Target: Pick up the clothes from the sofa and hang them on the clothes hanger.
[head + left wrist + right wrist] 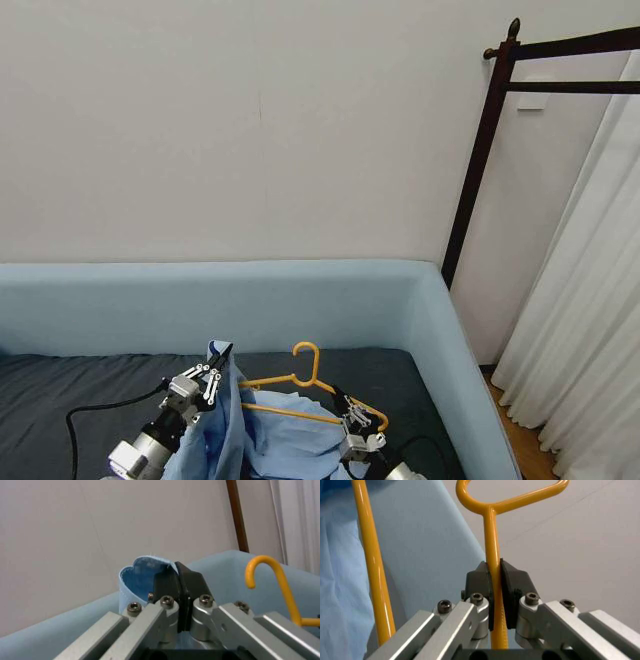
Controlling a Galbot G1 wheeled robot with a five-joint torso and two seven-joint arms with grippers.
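A light blue garment point(255, 440) hangs off an orange hanger point(305, 385) just above the dark sofa seat point(80, 385). My left gripper point(218, 365) is shut on the garment's raised edge point(142, 568) at the left. My right gripper point(352, 412) is shut on the hanger's right arm point(494, 588), below the hook point(512, 497). The hook point(262, 572) also shows in the left wrist view. The dark wooden clothes rack point(490, 130) stands at the right, beyond the sofa's end.
The sofa's light blue backrest point(200, 305) and right armrest point(465, 390) enclose the seat. A plain wall lies behind. White curtains point(590, 320) hang at the far right beside the rack, over a strip of wooden floor point(520, 440).
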